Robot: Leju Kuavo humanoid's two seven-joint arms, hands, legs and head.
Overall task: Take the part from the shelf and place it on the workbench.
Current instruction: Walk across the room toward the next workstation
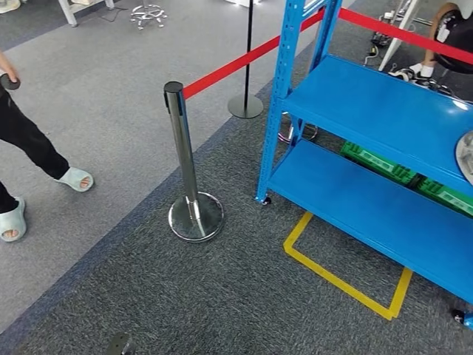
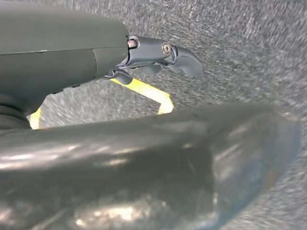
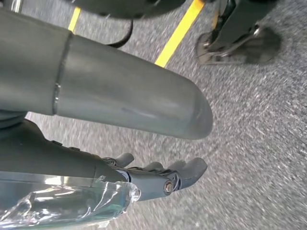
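Part [image 1: 466, 157] on shelf [image 1: 385, 111], hands hanging, empty.

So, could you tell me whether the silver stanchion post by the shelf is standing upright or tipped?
Upright: the stanchion post stands on its round base, flat on the carpet.

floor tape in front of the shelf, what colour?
Yellow tape, an outline on the grey carpet by the blue shelf. Head view shows it best.
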